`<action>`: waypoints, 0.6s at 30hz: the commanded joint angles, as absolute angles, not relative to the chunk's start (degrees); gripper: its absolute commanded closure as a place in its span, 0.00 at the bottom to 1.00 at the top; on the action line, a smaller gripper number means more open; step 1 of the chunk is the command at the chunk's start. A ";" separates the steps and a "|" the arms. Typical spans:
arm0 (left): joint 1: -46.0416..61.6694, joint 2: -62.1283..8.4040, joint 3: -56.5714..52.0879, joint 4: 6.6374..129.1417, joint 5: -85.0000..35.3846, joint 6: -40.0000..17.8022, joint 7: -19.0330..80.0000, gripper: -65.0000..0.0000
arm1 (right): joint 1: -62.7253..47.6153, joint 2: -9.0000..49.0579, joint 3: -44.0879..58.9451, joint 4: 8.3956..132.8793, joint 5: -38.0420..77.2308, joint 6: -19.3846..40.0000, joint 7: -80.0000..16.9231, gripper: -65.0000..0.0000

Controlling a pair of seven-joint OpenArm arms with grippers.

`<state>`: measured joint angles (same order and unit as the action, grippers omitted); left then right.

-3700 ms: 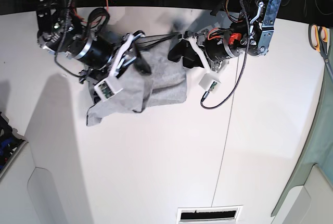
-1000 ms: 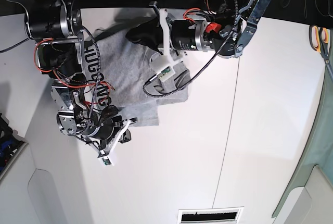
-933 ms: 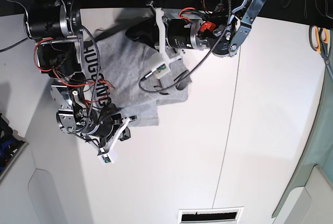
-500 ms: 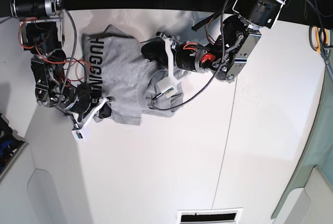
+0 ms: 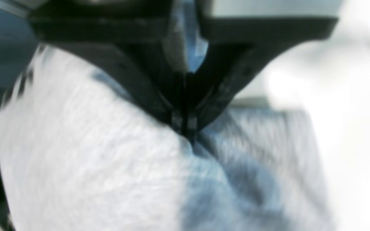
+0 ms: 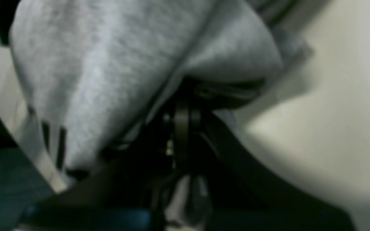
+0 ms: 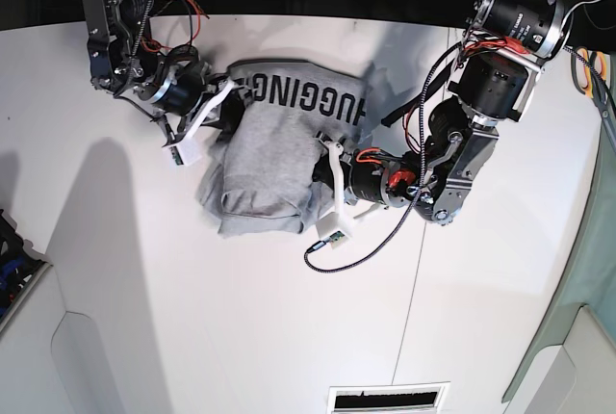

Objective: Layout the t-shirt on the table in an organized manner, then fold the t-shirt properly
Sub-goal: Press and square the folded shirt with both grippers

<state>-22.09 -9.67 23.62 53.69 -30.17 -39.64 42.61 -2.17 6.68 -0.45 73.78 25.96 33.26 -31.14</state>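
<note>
**Mia:** Where is the t-shirt (image 7: 265, 159) now?

**Dad:** It sits in a bunched heap on the far-left part of the table (image 7: 289, 327). The black letters run along its far edge, so the shirt is not flat yet.

**Mia:** Are the robot's hands holding it?

**Dad:** Yes, both. The right gripper (image 7: 219, 112) is at the far-left corner of the heap, by the start of the letters. In its own camera the jaws are pinched tight on a fold of grey cloth. The left gripper (image 7: 322, 166) is on the other side, at the near-right edge, and its jaws are squeezed together on cloth too.

**Mia:** So the shirt is in the middle?

**Dad:** Right, it lies between the two hands. The line from one hand to the other runs slanted across the heap, from far-left to near-right.

**Mia:** Which hand is closer to the letters?

**Dad:** The right one, though the left one is not far from the last letter.

**Mia:** What matters for the next move?

**Dad:** I think the hands must pull away from each other along that slanted line, so the cloth between them can stretch out flat
</note>
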 commanded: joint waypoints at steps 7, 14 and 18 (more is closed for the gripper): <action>-23.64 -9.69 23.49 55.11 -36.25 -40.00 45.67 1.00 | -1.28 6.35 0.38 75.16 25.87 33.65 -30.87 1.00; -23.46 -13.82 23.49 62.24 -42.72 -40.00 48.12 1.00 | -1.52 6.66 4.38 78.02 25.93 33.67 -31.14 1.00; -21.85 -16.45 23.49 67.16 -45.25 -40.00 50.09 1.00 | -1.78 6.96 7.31 81.87 25.96 33.69 -35.64 1.00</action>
